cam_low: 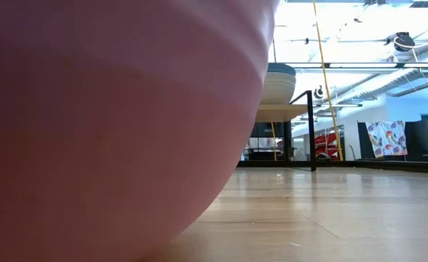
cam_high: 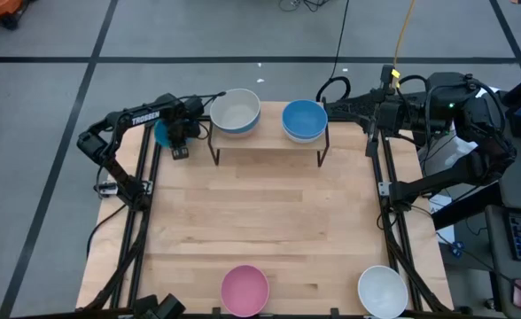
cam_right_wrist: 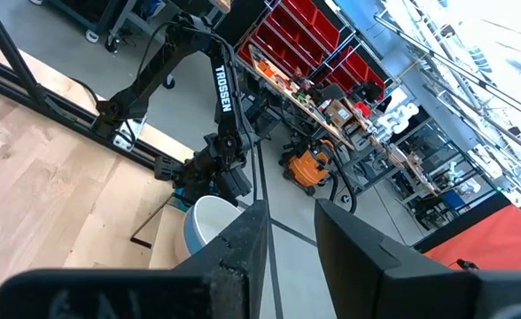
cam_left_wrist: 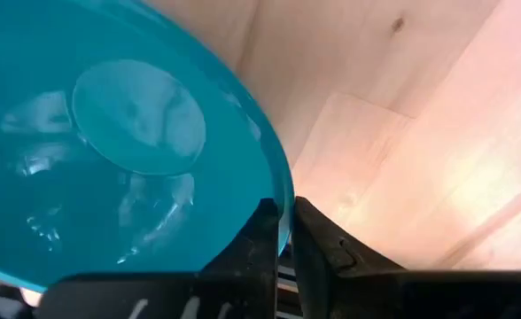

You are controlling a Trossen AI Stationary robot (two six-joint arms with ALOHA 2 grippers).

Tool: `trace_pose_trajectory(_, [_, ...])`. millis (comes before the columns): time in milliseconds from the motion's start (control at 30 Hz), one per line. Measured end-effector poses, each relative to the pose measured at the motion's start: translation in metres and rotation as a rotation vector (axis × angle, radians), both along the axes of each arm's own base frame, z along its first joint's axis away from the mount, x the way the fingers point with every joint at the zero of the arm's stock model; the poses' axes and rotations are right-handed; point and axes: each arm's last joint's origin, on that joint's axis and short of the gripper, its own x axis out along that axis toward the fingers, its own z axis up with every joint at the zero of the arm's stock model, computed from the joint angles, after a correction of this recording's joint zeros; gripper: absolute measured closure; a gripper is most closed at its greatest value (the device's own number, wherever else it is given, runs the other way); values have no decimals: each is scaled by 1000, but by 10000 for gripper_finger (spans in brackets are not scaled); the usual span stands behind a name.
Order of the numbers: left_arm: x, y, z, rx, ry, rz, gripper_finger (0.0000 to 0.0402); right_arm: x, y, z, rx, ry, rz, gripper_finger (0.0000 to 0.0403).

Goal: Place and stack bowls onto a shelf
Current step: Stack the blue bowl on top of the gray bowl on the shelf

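Note:
The shelf [cam_high: 269, 140] stands at the table's far middle on black legs. A white bowl in a blue one [cam_high: 235, 112] sits on its left half, and a blue bowl on a white one [cam_high: 304, 120] on its right half. My left gripper [cam_high: 179, 135], just left of the shelf, is shut on a teal bowl [cam_high: 163, 133], which fills the left part of the left wrist view [cam_left_wrist: 110, 151]. My right gripper [cam_high: 330, 108] is open and empty beside the shelf's right end, its fingers [cam_right_wrist: 243, 239] apart in its wrist view. A pink bowl [cam_high: 244, 290] and a white bowl [cam_high: 383, 291] rest on the near edge. My left gripper pinches the teal bowl's rim [cam_left_wrist: 284, 217] between its two fingers, one finger inside the bowl [cam_left_wrist: 256, 244] and one outside [cam_left_wrist: 327, 244]. The bowl's open side faces the wrist camera. I cannot tell whether the bowl is clear of the table.
The pink bowl [cam_low: 112, 116] fills the left of the low view; beyond it show the shelf board [cam_low: 283, 113], one leg [cam_low: 312, 131] and a bowl stack [cam_low: 278, 84]. Bare wood [cam_high: 269, 213] lies between the shelf and the near bowls. Black frame rails [cam_high: 393, 221] run along both sides.

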Motion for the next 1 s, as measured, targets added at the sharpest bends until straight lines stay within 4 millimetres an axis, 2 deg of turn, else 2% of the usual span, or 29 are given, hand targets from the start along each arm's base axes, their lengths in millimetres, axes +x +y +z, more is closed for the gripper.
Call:
trace_pose_trajectory(333, [-5, -7, 2, -43, 54, 90, 387, 0, 0, 1, -4, -5, 1, 314])
trace_pose_trajectory(533, [-10, -11, 15, 36, 61, 140, 387, 0, 0, 1, -4, -5, 0, 314])
trace_pose_trajectory(900, [-27, -34, 87, 244, -116, 232, 400, 0, 0, 0, -4, -2, 0, 314])
trace_pose_trajectory(1000, [-33, -41, 101, 269, -146, 256, 399, 0, 0, 0, -4, -1, 1, 314])
